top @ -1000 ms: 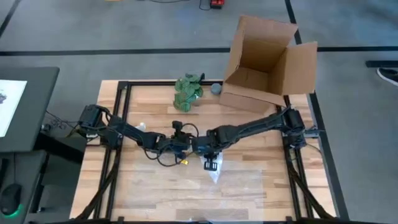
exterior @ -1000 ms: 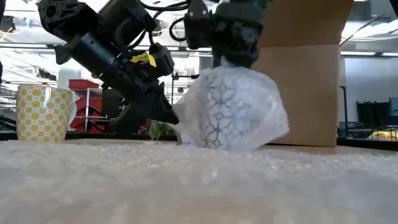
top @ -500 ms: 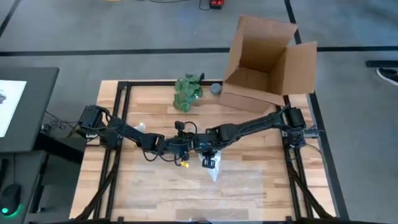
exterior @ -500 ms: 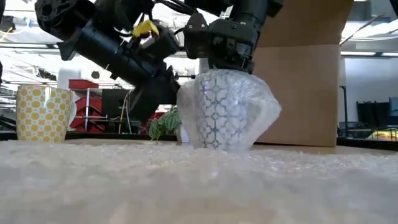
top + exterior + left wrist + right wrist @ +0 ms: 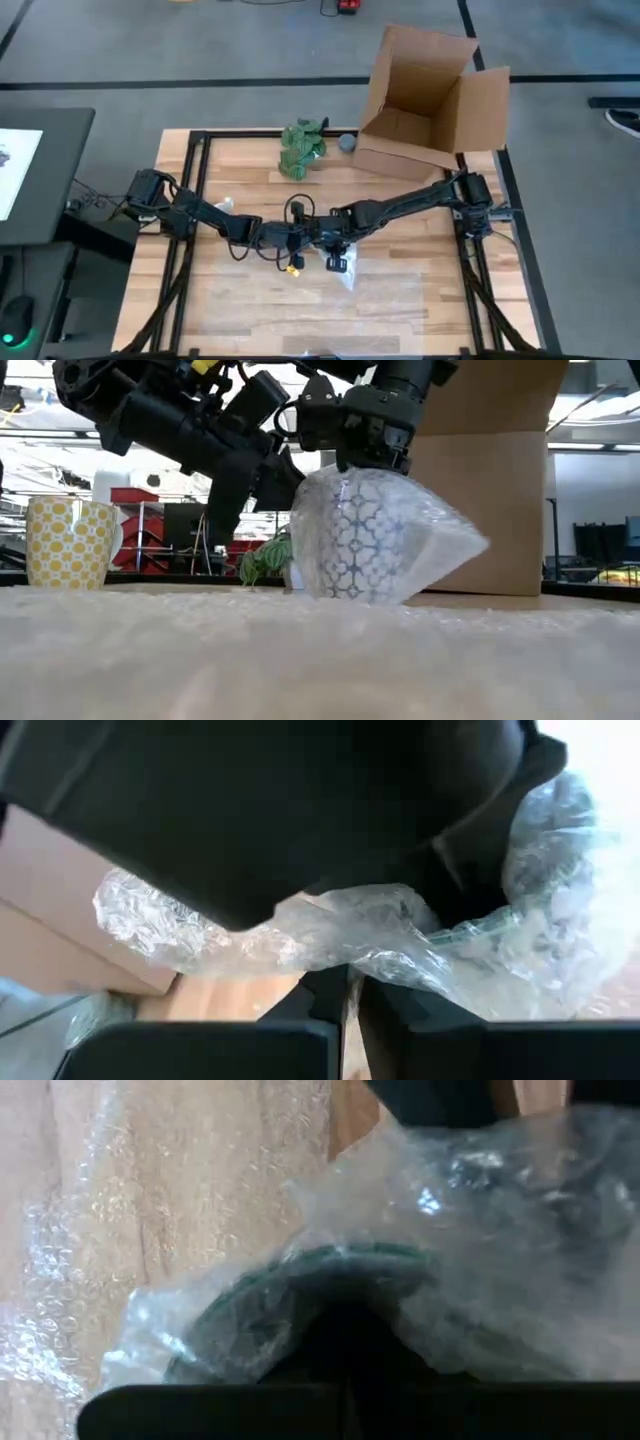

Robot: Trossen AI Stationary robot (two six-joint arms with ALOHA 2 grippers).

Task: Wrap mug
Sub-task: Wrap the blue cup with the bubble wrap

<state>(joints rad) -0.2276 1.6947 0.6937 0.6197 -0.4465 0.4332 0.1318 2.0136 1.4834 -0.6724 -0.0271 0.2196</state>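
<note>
Right end effector (image 5: 365, 460) pinching bubble wrap (image 5: 440, 550) atop mug (image 5: 350, 540), left end effector (image 5: 352, 995) pinching wrap

The mug (image 5: 352, 540) is white with a blue lattice pattern, under clear bubble wrap (image 5: 440, 545). A second cup (image 5: 68, 542) is cream with yellow dots. The box (image 5: 430, 100) is brown, the leafy bunch (image 5: 301, 146) green, the tabletop (image 5: 240, 290) pale striped wood.
</note>
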